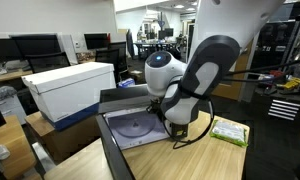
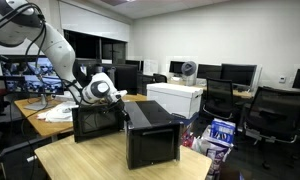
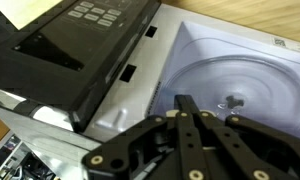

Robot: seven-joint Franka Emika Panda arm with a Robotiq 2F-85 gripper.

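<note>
A black microwave [image 2: 152,138] stands on a wooden table [image 1: 195,162] with its door [image 2: 95,122] swung open. In an exterior view its pale inside with the glass turntable [image 1: 135,126] shows. My gripper [image 1: 176,126] hangs at the oven's opening, next to the open door [image 2: 120,106]. In the wrist view the black fingers [image 3: 185,100] are pressed together, with nothing between them. They point over the glass turntable [image 3: 235,80]. The control panel and its keypad [image 3: 75,45] lie at the upper left.
A white box [image 1: 70,88] stands on a desk beside the microwave and shows in both exterior views [image 2: 176,98]. A green packet [image 1: 228,131] lies on the table by the arm. Papers [image 2: 58,113], monitors and office chairs [image 2: 275,112] surround the table.
</note>
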